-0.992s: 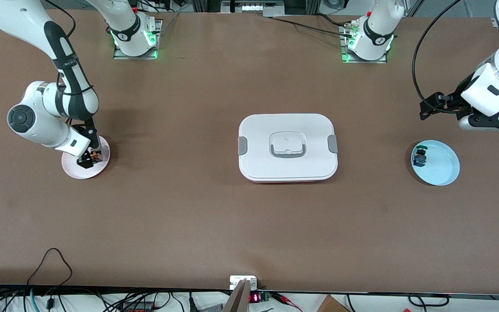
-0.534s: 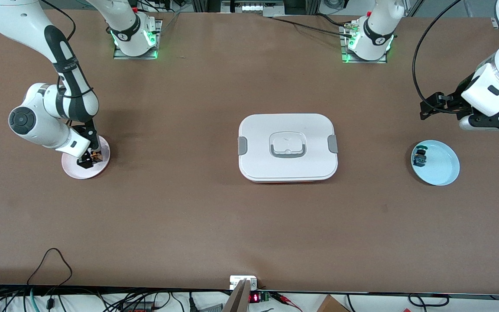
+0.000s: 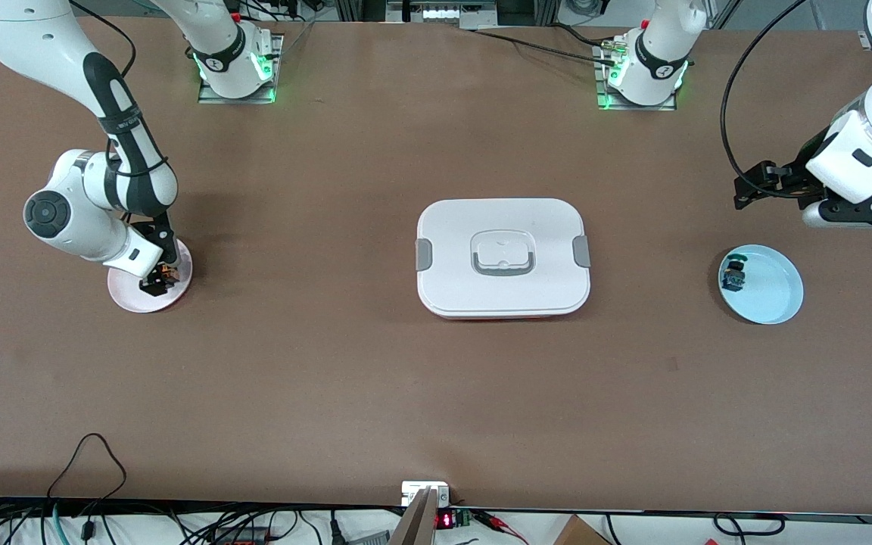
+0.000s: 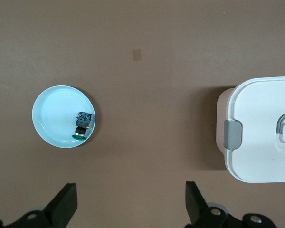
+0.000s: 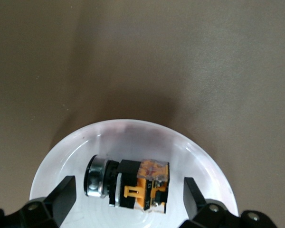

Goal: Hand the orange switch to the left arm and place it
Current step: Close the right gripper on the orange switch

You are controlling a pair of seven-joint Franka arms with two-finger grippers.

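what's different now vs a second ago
The right arm has shifted slightly toward the table's middle, its right pincer still low over the pink plate, open around the orange switch, not yet closed on it. The left pincer waits open, unmoved. The box, blue plate and green-capped switch stayed put.

Box (image 3: 503,257) mid-table between the pink plate (image 3: 127,295) and blue plate (image 3: 773,291), bare tabletop (image 3: 436,393) all around it.
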